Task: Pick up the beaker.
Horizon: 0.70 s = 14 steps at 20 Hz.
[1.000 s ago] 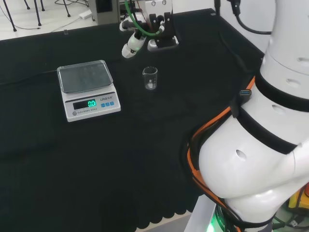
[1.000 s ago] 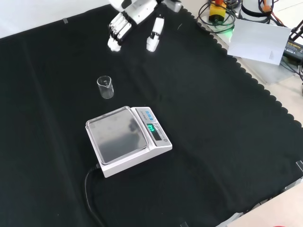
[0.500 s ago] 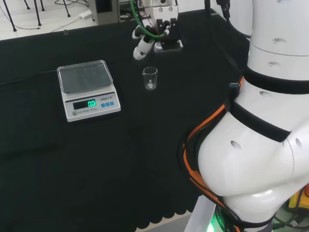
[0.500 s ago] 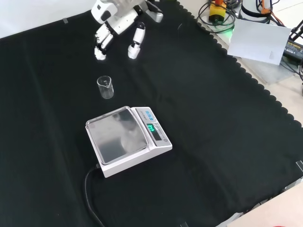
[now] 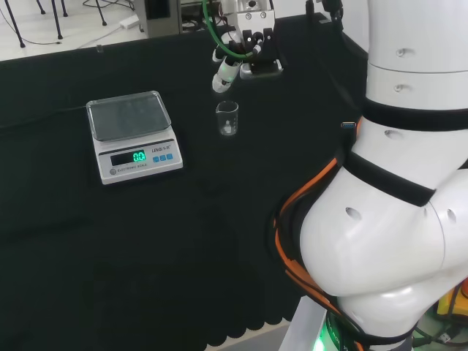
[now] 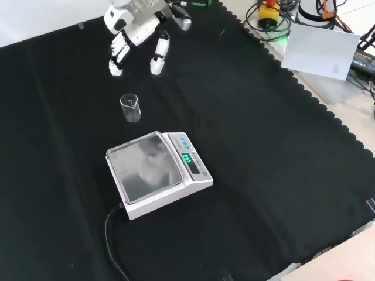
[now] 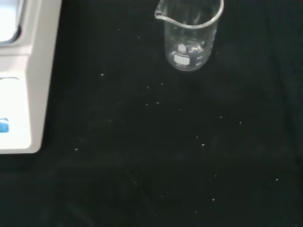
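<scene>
One beaker (image 6: 130,108) upright on cloth (image 6: 246,129), near scale (image 6: 157,172).
Hand (image 6: 136,30) above, apart from it, fingers relaxed, holding nothing.

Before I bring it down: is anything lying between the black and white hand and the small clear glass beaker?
No. In the front view, bare black cloth separates the hand from the beaker.

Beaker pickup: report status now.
Robot hand open, above the cloth, holding nothing. Beaker upright on the black cloth, not yet touched. Scale stands beside the beaker, apart from it; nothing between robot hand and beaker.
</scene>
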{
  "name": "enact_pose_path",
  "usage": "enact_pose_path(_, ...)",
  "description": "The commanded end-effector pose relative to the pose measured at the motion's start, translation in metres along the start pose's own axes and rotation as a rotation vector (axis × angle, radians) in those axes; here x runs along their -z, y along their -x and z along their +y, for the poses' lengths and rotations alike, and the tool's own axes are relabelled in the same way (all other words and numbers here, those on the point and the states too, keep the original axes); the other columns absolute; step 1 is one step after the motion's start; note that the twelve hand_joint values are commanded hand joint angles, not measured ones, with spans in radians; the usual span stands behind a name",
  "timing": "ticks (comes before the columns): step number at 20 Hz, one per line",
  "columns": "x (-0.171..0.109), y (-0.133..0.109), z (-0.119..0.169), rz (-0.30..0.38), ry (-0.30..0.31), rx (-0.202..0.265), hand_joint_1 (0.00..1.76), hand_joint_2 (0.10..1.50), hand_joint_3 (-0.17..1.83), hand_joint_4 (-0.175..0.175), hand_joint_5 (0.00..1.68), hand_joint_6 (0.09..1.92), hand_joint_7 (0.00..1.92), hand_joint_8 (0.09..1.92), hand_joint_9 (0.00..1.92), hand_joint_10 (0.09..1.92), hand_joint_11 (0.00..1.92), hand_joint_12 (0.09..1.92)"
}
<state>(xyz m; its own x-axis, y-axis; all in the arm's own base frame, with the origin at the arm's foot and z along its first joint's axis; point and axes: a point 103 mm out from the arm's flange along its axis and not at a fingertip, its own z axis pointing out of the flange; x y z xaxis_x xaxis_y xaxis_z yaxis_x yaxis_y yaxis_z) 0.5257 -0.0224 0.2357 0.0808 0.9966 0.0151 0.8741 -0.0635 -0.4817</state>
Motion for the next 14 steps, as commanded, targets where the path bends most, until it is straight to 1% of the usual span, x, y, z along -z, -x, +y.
enact_pose_path(1,-0.009,0.006,0.015,-0.034,-0.051,-0.033,0.86,0.98,-0.17,-0.022,0.18,0.09,0.0,0.43,0.08,0.88,0.11,1.46)
enact_pose_path(6,-0.015,0.003,0.025,-0.046,-0.066,-0.029,0.86,0.97,-0.17,-0.025,0.18,0.09,0.0,0.42,0.08,0.89,0.1,1.46)
enact_pose_path(9,-0.02,0.0,0.032,-0.054,-0.09,-0.023,0.87,0.97,-0.17,-0.024,0.18,0.09,0.0,0.42,0.07,0.89,0.1,1.46)
enact_pose_path(11,-0.022,-0.002,0.036,-0.064,-0.124,-0.018,0.86,0.96,-0.17,-0.015,0.15,0.09,0.0,0.41,0.07,0.89,0.1,1.46)
enact_pose_path(14,-0.027,-0.007,0.041,-0.103,-0.167,-0.012,0.84,0.92,-0.17,0.015,0.03,0.09,0.0,0.24,0.01,0.85,0.08,1.48)
